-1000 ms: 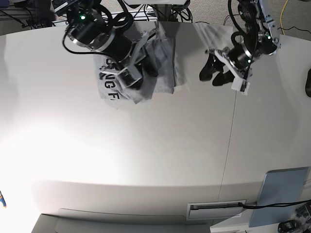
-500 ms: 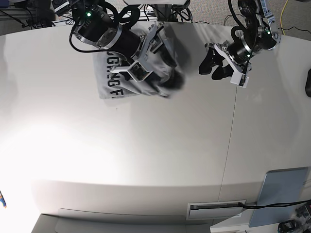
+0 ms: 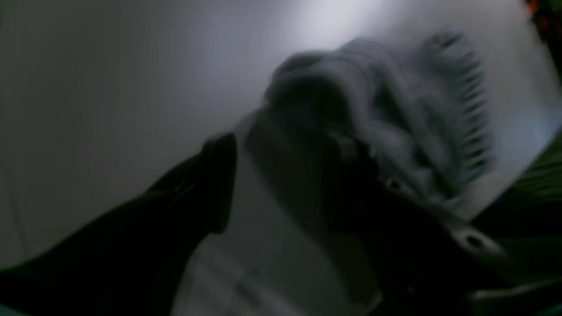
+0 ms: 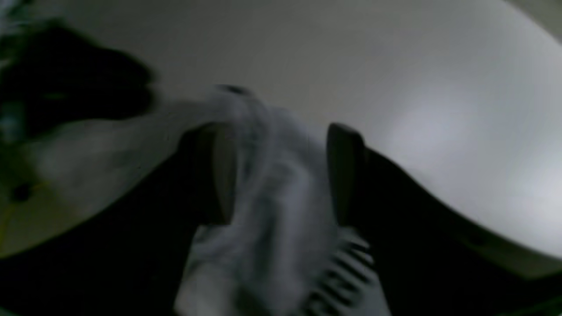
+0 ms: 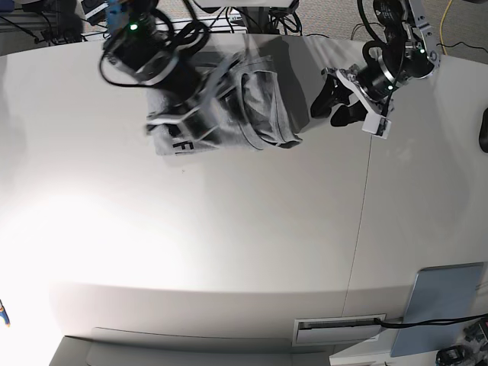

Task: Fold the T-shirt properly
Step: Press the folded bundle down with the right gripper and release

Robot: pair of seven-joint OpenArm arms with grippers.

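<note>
Pincer on the right arm (image 4: 276, 175): its two dark fingers (image 4: 215, 175) stand apart with a fold of grey cloth in view below them; neither finger presses it, so the jaws read as open and not gripping. In the base view this pincer (image 5: 191, 126) moves high over the T-shirt (image 5: 259, 114), on that view's left. Pincer on the left arm (image 5: 335, 107): it hangs at the shirt's right-hand edge in the base view, just beside the cloth, with its fingers spread. Its wrist view is dark and blurred; one finger (image 3: 217, 184) shows clear of the fabric, and the gap between the jaws shows bare table, so nothing is held. The T-shirt lies bunched at the far edge of the white table (image 5: 244, 252), between the two arms. It is rumpled into a compact heap with raised folds, and part of the black lettering (image 5: 179, 145) faces up at its near left corner. The left wrist view shows the same heap (image 3: 373, 109), with dark ribbed or printed stripes along one side; which of the two cannot be told.
</note>
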